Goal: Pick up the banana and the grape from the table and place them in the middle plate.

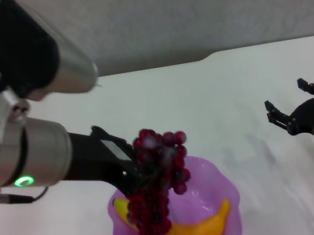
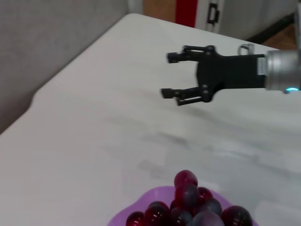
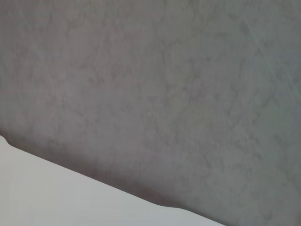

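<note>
The dark red grape (image 1: 157,200) bunch hangs from my left gripper (image 1: 143,168), which is shut on its upper part. The bunch's lower end hangs above the translucent purple middle plate (image 1: 225,183) at the near centre. In that plate lies the yellow banana (image 1: 201,232), partly hidden behind the bunch. The left wrist view shows the top of the grape (image 2: 188,208) over the plate rim (image 2: 162,192). My right gripper (image 1: 284,94) hovers open and empty over the table at the right, well away from the plate; the left wrist view shows the right gripper (image 2: 166,75) too.
The white table (image 1: 219,96) has a notched far edge against a grey wall. The right wrist view shows only that wall (image 3: 164,94) and a strip of the table (image 3: 37,193).
</note>
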